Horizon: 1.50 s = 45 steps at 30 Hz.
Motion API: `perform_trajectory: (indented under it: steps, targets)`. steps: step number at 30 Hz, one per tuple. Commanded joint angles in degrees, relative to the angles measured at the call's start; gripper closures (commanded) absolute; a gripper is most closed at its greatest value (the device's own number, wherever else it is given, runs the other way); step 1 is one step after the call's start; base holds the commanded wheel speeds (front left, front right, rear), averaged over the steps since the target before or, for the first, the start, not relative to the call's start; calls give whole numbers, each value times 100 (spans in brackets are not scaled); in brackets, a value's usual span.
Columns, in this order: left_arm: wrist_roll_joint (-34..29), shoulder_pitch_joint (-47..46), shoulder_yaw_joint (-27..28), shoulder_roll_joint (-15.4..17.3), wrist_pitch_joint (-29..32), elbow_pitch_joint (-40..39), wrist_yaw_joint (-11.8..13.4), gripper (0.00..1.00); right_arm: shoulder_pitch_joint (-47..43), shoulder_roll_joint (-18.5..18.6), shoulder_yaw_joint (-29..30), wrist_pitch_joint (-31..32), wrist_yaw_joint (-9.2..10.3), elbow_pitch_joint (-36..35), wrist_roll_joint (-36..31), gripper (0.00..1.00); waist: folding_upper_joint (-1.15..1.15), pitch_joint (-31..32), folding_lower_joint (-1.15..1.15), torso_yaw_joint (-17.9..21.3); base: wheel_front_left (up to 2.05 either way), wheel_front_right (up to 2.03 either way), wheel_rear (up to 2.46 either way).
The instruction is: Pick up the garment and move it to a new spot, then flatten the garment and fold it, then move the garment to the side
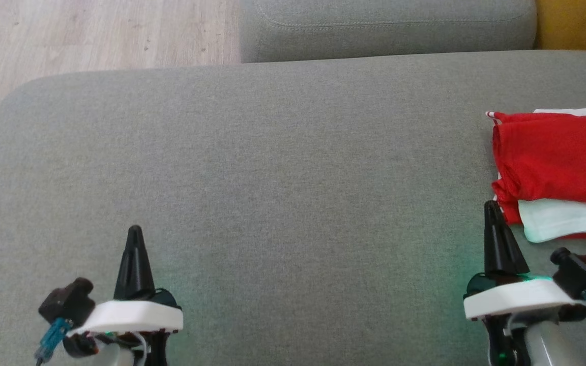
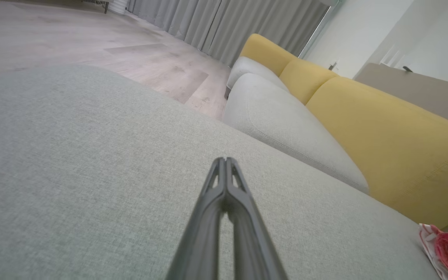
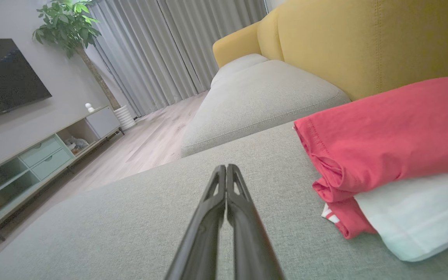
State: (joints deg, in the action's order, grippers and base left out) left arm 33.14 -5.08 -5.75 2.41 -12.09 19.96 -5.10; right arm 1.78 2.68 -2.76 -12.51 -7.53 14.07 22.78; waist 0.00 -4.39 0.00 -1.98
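Note:
The garment [image 1: 557, 155] is red with white parts and lies folded at the right edge of the grey sofa cushion [image 1: 272, 168]. The right wrist view has the garment [image 3: 391, 144] at its right, and its corner [image 2: 447, 251] shows at the lower right of the left wrist view. My right gripper [image 1: 491, 206] stands shut and holds nothing, its tip just left of the garment's near corner. At the lower left, my left gripper [image 1: 134, 230] is shut and empty above bare cushion. Both finger pairs [image 2: 225, 160] [image 3: 224, 167] are pressed together.
A second grey seat cushion [image 1: 384, 28] lies beyond the near one, with yellow backrests [image 3: 364, 39] to the right. Wooden floor [image 1: 69, 35] lies past the cushion's left and far edges. A TV unit [image 3: 33, 155], a plant and curtains stand across the room.

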Motion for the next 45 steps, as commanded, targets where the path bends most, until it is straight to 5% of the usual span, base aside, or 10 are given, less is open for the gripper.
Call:
perform_trajectory:
  steps: [1,45]
  targets:
    - [142,-209,93,9,32,-215,-29,100,229,69,33,36,1,-166,191,100,0,6,0,3,0,0,0]
    - [2436,-169,544,24,758,-365,-112,100,302,151,248,665,2,-110,2995,100,0,171,0,81,0,0,0]
